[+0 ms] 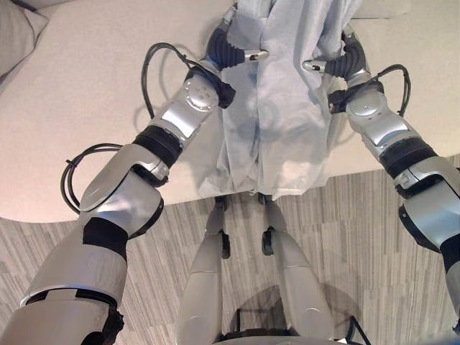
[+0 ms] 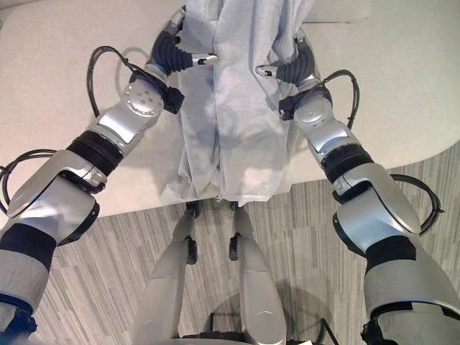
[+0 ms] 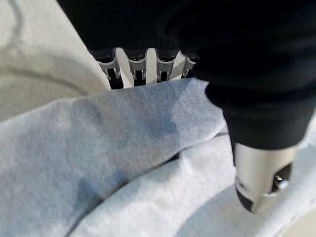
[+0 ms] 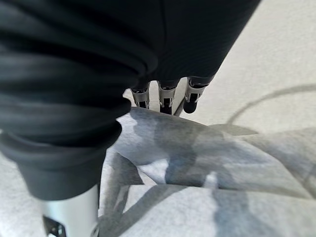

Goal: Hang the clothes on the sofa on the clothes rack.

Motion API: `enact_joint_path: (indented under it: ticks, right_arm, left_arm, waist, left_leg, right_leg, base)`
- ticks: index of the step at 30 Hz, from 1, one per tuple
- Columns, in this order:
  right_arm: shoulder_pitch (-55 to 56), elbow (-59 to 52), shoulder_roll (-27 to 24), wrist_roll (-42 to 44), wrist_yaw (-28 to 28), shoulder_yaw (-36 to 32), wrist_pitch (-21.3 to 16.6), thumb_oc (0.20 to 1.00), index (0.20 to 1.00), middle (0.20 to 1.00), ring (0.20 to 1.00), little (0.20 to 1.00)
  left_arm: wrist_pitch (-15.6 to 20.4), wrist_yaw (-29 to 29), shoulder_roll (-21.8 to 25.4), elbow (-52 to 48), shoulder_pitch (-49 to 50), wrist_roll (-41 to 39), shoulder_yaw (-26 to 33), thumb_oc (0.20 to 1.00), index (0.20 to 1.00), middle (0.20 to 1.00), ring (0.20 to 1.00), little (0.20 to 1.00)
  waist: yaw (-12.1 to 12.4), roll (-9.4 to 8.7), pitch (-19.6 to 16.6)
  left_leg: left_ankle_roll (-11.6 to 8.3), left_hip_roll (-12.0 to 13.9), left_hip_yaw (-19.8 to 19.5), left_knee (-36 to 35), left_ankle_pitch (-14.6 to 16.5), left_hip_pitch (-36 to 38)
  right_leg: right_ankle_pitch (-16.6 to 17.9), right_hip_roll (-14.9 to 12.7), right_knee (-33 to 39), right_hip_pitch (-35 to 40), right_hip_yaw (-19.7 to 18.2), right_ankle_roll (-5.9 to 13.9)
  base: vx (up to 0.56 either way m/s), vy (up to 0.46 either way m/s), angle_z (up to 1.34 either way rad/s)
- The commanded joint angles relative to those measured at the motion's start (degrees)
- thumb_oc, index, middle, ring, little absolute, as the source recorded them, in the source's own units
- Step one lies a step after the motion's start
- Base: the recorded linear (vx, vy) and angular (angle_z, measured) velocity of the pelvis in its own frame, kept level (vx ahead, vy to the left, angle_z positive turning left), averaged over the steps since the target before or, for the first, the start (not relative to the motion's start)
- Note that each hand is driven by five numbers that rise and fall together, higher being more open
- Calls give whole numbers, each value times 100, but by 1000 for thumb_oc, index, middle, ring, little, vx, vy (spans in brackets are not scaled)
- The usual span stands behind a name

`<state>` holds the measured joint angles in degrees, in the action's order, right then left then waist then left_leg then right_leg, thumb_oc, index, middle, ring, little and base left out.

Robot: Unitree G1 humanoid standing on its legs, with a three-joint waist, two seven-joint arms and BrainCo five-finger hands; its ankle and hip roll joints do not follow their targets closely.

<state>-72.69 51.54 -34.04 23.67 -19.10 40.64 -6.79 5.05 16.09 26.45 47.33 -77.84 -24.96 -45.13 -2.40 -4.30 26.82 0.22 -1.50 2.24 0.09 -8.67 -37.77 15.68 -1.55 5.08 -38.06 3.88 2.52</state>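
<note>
Garment: a pale blue-grey cloth garment [image 1: 277, 122] hangs in the upper centre of the left eye view, draped down over the front edge of the cream sofa [image 1: 79, 108].
Left hand: the left hand [image 1: 237, 52] sits at the garment's upper left edge, thumb over the front of the cloth and fingers [image 3: 143, 66] tucked behind it, the hand open.
Right hand: the right hand [image 1: 338, 63] mirrors it at the upper right edge, fingers [image 4: 165, 96] straight behind the fabric.
Floor: grey striped floor [image 1: 359, 237] lies below the sofa edge.
Handling: judged soft, light and limp; it folds and sags freely, so it could slip from a loose pinch.
Where to hold: best near the top edge, hands apart, gathering thick folds.
</note>
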Motion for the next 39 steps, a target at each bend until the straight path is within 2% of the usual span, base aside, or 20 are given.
enact_joint_path:
  ticks: [1,5,11,16,21,22,23,28,32,36,39]
  right_arm:
    - [-85,-4,-165,-16,-70,-337,-183,1000,1000,1000,1000,1000]
    - [-149,6,-153,2,-56,-294,-201,1000,1000,1000,1000,1000]
    - [-477,-19,-43,61,12,-92,-253,1000,1000,1000,1000,1000]
    - [-665,-17,66,150,30,6,-386,1000,1000,1000,1000,1000]
    - [-675,-449,19,129,-90,24,-504,1000,1000,1000,1000,1000]
    - [-643,-508,25,112,-110,3,-502,526,526,526,526,526]
    - [-612,-514,38,84,-133,-6,-496,200,200,200,200,200]
    - [-526,-527,191,-12,-235,-25,-529,200,200,200,200,200]
    - [-490,-611,196,-55,-278,-43,-546,200,200,200,200,200]
    - [-327,-882,89,-145,-347,-163,-587,200,200,200,200,200]
    - [197,-1554,-129,-347,-498,-503,-658,200,200,200,200,200]
  left_arm:
    - [352,51,-147,-103,-95,-126,50,1000,1000,1000,1000,1000]
    - [302,-14,-202,45,-262,39,-126,1000,1000,1000,1000,1000]
    - [168,-163,-219,844,-825,343,-453,1000,1000,1000,1000,1000]
    - [127,-58,-61,1177,-1277,942,-759,1000,1000,1000,1000,1000]
    - [172,214,293,1298,-1582,871,-682,1000,1000,1000,1000,1000]
    - [170,247,321,1336,-1574,788,-605,464,464,464,464,464]
    - [180,297,297,1314,-1538,753,-543,200,200,200,200,200]
    - [261,524,39,1177,-1353,458,-227,200,200,200,200,200]
    - [264,569,11,1130,-1247,482,-166,200,200,200,200,200]
    - [279,670,134,945,-1105,516,-74,200,200,200,200,200]
    - [296,909,465,339,-563,689,224,200,200,200,200,200]
  waist:
    - [70,182,-2]
    - [55,164,10]
    - [-160,16,27]
    - [-294,-65,-8]
    - [-433,-119,-5]
    - [-456,-131,13]
    - [-466,-133,6]
    - [-494,-126,3]
    - [-498,-126,6]
    - [-487,-123,11]
    - [-409,-72,-60]
  left_leg:
    - [-188,-1,-467,-465,78,397]
    - [-194,8,-467,-479,79,400]
    - [-202,64,-431,-494,93,369]
    - [-203,89,-386,-501,118,338]
    - [-203,107,-349,-509,145,277]
    - [-204,113,-333,-509,153,276]
    - [-200,111,-331,-509,166,283]
    - [-186,115,-353,-509,209,370]
    - [-185,108,-347,-509,246,429]
    - [-187,112,-355,-509,258,507]
    - [-198,110,-374,-509,303,720]
  right_leg:
    - [-525,-255,-8,401,-1,876]
    - [-516,-252,-8,374,-1,882]
    - [-473,-228,-8,272,-90,897]
    - [-459,-213,-8,200,-148,910]
    - [-421,-205,-8,67,-191,935]
    - [-418,-202,-8,62,-195,934]
    - [-418,-200,-8,60,-196,929]
    - [-445,-175,-8,119,-213,898]
    - [-446,-165,-8,149,-221,890]
    - [-456,-158,-8,230,-204,873]
    - [-495,-147,-8,424,-153,853]
  base:
    - [0,0,0]
    - [0,0,0]
    - [-3,14,0]
    - [-2,30,-2]
    - [-4,20,-11]
    - [0,0,0]
    - [0,0,0]
    - [0,0,0]
    - [-2,-10,-1]
    - [-4,-41,-3]
    - [9,-100,-6]
